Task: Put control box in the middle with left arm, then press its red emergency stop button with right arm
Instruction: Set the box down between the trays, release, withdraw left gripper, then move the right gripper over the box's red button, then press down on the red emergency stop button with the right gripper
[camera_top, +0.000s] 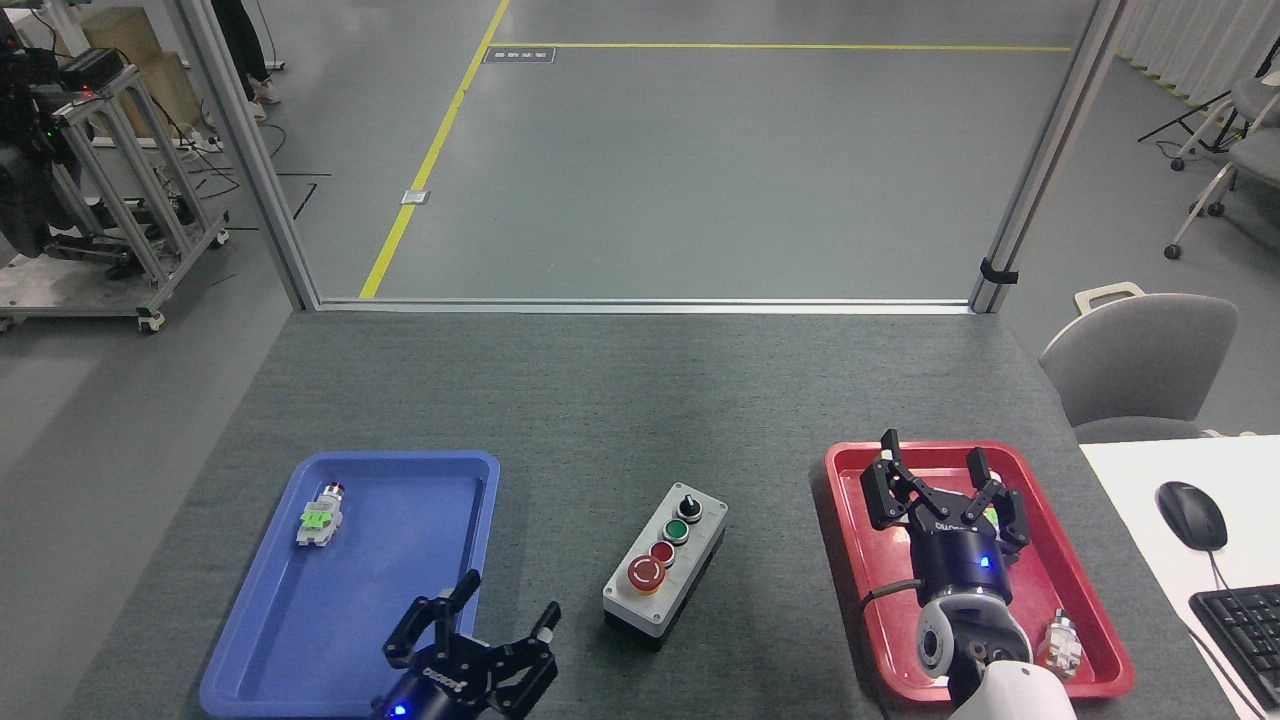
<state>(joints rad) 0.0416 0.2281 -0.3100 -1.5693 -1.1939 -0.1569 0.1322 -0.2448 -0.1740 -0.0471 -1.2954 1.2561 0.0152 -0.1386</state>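
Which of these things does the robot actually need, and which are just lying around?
Needed: control box, its red emergency stop button, left gripper, right gripper.

Lying about: blue tray, red tray, mouse, keyboard.

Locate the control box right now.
In the head view, the control box sits on the bare grey tabletop between the blue tray and the red tray, free of both grippers, with the open left gripper nearest.
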